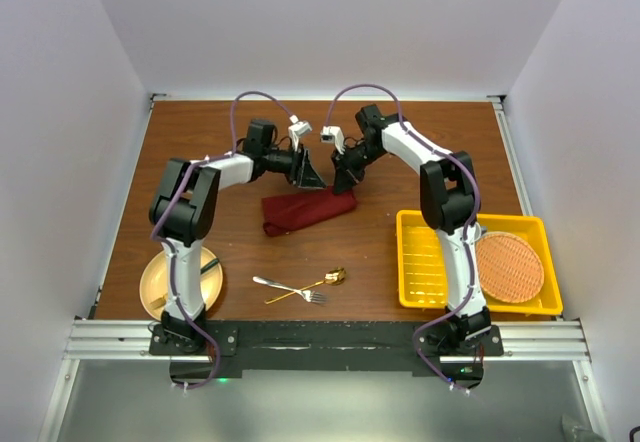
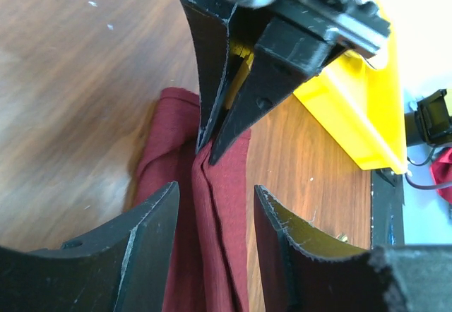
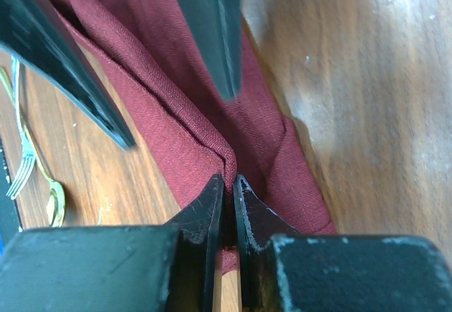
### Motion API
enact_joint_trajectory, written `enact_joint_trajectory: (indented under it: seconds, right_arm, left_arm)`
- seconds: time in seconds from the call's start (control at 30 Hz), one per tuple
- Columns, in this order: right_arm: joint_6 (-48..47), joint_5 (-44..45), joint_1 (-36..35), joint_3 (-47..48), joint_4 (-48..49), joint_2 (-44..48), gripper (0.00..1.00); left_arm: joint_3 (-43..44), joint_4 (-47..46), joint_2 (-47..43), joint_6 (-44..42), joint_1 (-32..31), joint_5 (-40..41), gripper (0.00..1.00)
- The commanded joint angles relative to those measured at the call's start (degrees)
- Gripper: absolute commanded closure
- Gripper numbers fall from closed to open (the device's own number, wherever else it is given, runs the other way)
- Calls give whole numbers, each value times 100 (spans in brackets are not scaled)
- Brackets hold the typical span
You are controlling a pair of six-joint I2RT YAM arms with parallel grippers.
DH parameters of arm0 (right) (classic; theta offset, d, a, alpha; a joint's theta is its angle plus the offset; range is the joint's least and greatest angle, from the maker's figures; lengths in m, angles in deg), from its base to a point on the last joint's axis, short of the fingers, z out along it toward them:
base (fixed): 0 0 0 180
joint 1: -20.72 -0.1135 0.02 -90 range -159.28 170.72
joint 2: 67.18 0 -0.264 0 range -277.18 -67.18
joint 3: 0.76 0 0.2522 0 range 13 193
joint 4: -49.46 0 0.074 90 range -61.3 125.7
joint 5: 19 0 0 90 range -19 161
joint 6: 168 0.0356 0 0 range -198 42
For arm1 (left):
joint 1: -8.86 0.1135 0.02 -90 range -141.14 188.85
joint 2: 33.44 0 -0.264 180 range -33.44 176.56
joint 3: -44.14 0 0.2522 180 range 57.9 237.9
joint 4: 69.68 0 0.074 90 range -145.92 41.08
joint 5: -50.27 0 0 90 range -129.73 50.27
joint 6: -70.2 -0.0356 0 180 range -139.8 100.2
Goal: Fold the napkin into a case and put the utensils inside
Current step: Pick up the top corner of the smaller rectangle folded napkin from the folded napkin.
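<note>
The brown desk (image 1: 200, 142) carried everything. The yellow tray (image 1: 406, 262), with a round orange mat (image 1: 509, 266) in it, sat well to the right of the napkin (image 1: 308, 211), and a tan plate (image 1: 152, 284) lay well off to its near left. The napkin itself, maroon and folded into a long loose strip, lay slanting about mid-desk. My left tool (image 2: 215, 190) stood over the napkin's far edge with its fingers roughly half apart, one on each side of a raised fold, gripping nothing. My right tool (image 3: 229, 179), at the napkin's far right end, was pinched nearly closed on that fold. The silver fork (image 1: 272, 284) and gold spoon (image 1: 335, 277) lay crossed just nearer than the napkin, apart from it.
</note>
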Motion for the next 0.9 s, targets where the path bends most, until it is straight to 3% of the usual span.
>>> enact_joint_trajectory:
  seconds: [0.0, 0.53, 0.7, 0.8, 0.87]
  right_arm:
    - [-242, -314, 49, 6, -143, 396, 100]
    - [-505, -551, 189, -99, -336, 476, 100]
    - [-593, -647, 189, -82, -407, 458, 100]
    - [-664, -683, 189, -55, -486, 432, 100]
    - [-716, -674, 189, -29, -538, 423, 100]
  left_arm:
    - [112, -388, 196, 302, -135, -89, 48]
    - [129, -537, 530, 698, -373, 175, 53]
    - [155, -669, 618, 944, -425, 140, 60]
    - [138, -678, 610, 1006, -434, 131, 74]
    - [59, -705, 566, 1093, -443, 78, 91]
